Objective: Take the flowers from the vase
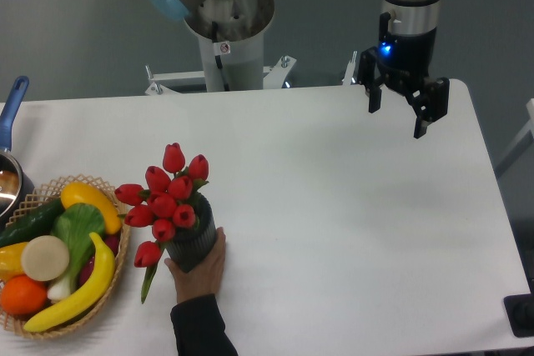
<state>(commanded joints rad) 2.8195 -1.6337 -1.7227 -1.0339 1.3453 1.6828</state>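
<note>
The flowers (164, 198), a bunch of red tulip buds with green stems and leaves, stand in the vase (193, 243), a small dark ribbed cylinder at the front left of the white table (350, 231). A person's hand (204, 271) in a dark sleeve holds the vase from the front. My gripper (398, 121) hangs open and empty above the table's back right, far from the flowers.
A wicker basket (58, 256) of plastic fruit and vegetables sits at the front left edge. A steel pot with a blue handle (10, 127) is at the far left. The robot's base column (227, 39) stands behind the table.
</note>
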